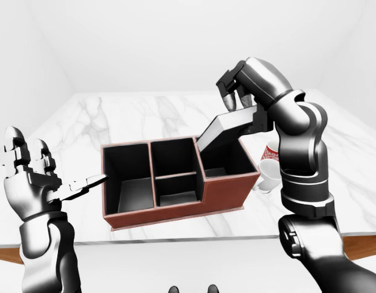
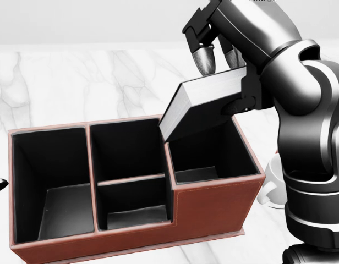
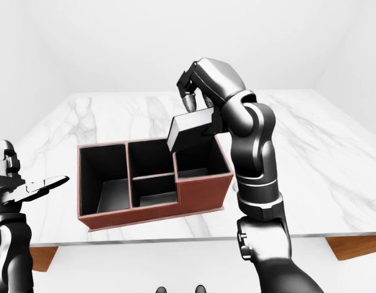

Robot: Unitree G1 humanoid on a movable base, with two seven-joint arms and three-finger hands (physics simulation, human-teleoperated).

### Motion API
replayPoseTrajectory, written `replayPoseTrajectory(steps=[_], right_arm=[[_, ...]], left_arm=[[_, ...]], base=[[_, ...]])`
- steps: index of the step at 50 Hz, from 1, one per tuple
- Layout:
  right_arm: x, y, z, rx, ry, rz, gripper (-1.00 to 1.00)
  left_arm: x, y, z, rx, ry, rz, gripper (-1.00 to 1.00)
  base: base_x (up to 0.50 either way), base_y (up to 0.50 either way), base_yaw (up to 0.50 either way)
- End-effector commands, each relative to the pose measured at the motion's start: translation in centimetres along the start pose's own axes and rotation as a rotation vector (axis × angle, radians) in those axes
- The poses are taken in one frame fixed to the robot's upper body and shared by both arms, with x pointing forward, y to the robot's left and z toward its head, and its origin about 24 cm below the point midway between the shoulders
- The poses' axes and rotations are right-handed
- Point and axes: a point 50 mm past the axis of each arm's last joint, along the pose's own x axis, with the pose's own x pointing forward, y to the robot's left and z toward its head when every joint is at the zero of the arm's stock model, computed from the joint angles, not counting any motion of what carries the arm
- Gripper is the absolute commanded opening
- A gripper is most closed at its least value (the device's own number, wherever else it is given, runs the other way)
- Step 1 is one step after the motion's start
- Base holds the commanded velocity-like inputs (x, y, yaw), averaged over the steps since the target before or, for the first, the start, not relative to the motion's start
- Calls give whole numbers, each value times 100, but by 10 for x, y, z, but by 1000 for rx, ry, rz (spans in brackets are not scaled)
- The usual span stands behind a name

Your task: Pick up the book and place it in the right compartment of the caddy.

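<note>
The book (image 2: 209, 98) is tilted in my right hand (image 2: 222, 82), grey page edge down-left. Its low corner hangs just above the divider at the left side of the caddy's right compartment (image 2: 205, 157). The fingers (image 2: 205, 55) press on top and the thumb sits under the book's right end. The brown caddy (image 2: 213, 204) has black compartments: one at left, two in the middle, one at right. My left hand (image 1: 54, 183) is open and empty, held left of the caddy in the left-eye view.
A white mug (image 1: 267, 175) and a red patterned mug (image 1: 271, 152) stand just right of the caddy, partly behind my right arm. The white marble table (image 2: 76, 82) has its near edge (image 1: 176, 237) low in the left-eye view.
</note>
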Motion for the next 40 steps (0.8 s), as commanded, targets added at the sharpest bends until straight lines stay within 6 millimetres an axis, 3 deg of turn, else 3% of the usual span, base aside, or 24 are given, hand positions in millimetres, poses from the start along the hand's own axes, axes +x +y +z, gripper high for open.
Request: replayPoseTrajectory(steps=[1,13,33,40], right_arm=[[-3,-2,-14,9,47,-31,-100],[-7,-4,-24,0,82,-32,-100],[-9,22,-48,46,170,15,-100],[-9,22,-50,43,180,20,-100]], left_arm=[[0,1,-1,0,6,1,100],[0,0,-2,2,6,0,100],[0,0,-2,3,9,0,100],[0,0,-2,3,7,-1,100]], base=[[0,0,0],[0,0,0],[0,0,0],[0,0,0]])
